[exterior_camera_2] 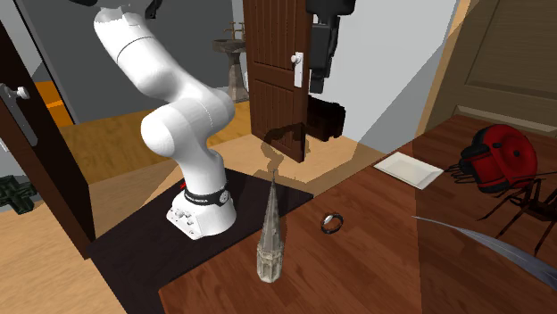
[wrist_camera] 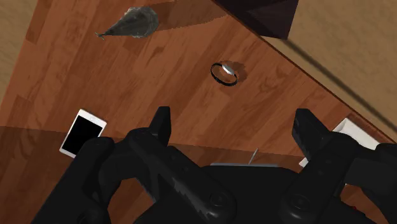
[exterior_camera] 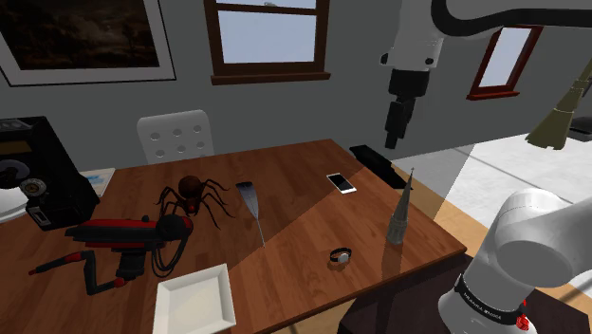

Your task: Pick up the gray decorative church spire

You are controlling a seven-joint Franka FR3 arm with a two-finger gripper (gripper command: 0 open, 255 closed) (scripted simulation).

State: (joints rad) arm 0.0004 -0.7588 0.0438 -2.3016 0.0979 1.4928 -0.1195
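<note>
Closest to the stand, a white square plate [exterior_camera: 194, 299] is lying by the table's [exterior_camera: 304, 232] near edge, toward the corner at the shoulder view's left. A small black band [exterior_camera: 340, 255] [exterior_camera_2: 332, 222] is lying further along that edge. Just past the band and apart from it, the grey church spire [exterior_camera: 400, 211] [exterior_camera_2: 270, 236] is standing upright. It is sitting near the corner closest to the white arm [exterior_camera: 531, 242], close to the edge at the shoulder view's right.

Behind the plate, a red and black power tool [exterior_camera: 119, 237] is lying along the left edge. A dark spider figure [exterior_camera: 194, 194] is crouching beyond it, and a grey feather [exterior_camera: 249, 199] is lying around the table's middle. Further on, a white-rimmed phone [exterior_camera: 342, 182] is lying face up, and a flat black bar [exterior_camera: 375, 161] is resting by the far corner at the shoulder view's right.

The gripper [exterior_camera: 393, 133] [exterior_camera_2: 317, 89] [wrist_camera: 233, 121] is hanging high over the table, well above the spire. Its fingers are standing wide apart and clasping nothing. In the wrist view the spire is showing well ahead of the fingertips, with the band lying between it and them.

At the far edge a white chair [exterior_camera: 175, 138] is standing, and a black box [exterior_camera: 38, 171] is sitting beside the far left corner. On the grey wall behind, a window [exterior_camera: 268, 38] and a framed picture [exterior_camera: 85, 38] are hanging.
</note>
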